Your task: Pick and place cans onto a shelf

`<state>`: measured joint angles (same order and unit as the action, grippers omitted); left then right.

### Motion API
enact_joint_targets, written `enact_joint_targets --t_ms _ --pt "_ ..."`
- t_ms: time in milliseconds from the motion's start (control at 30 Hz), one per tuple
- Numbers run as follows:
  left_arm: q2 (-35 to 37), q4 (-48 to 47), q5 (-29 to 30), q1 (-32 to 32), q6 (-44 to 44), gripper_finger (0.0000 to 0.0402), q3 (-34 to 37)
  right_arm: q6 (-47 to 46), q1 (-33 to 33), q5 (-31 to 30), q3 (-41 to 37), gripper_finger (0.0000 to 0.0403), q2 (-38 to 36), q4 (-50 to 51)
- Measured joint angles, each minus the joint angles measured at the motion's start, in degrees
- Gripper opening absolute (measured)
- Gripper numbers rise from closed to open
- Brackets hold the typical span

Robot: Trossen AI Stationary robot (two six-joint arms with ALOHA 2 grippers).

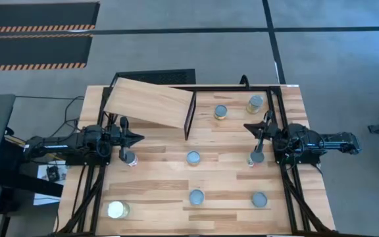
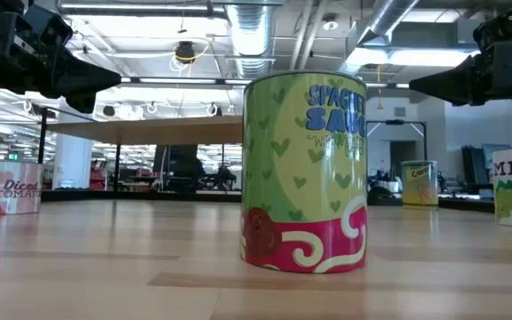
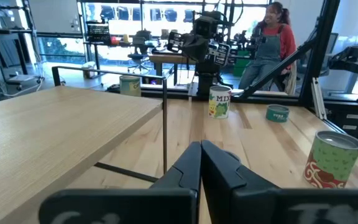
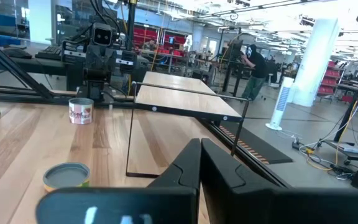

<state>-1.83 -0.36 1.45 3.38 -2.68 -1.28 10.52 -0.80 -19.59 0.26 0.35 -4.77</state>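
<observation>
The shelf [image 1: 150, 102], a slanted light wood board on a thin black frame, stands at the table's far left. Several cans stand upright on the tabletop: two at the far right [image 1: 221, 112] [image 1: 255, 103], one in the middle [image 1: 193, 158], two toward the near edge [image 1: 197, 196] [image 1: 259, 199], and a cream-topped one [image 1: 118, 209] at the near left. My left gripper [image 1: 137, 137] hangs shut and level at the left edge, above a red-and-white can [image 1: 129, 158]. My right gripper [image 1: 247, 126] hangs shut at the right edge, above another can [image 1: 255, 158].
The table's own black frame [image 1: 189, 118] runs on along the table's far edge to the right [image 1: 268, 89]. In the low view a yellow-green can [image 2: 305, 173] fills the middle. A person [image 3: 272, 43] stands in the room beyond the right arm.
</observation>
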Motion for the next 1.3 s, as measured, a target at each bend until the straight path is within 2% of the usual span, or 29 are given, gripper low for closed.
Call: enact_joint_targets --t_ms 1133,1300 --pt "0.0 0.9 0.1 0.0 0.3 0.0 0.0 0.1 0.0 0.0 0.0 0.0033 0.0 -0.1" --pt "0.0 0.9 0.1 0.0 -1.3 0.0 0.0 0.9 -0.5 -1.5 0.3 0.0033 0.0 -3.4"
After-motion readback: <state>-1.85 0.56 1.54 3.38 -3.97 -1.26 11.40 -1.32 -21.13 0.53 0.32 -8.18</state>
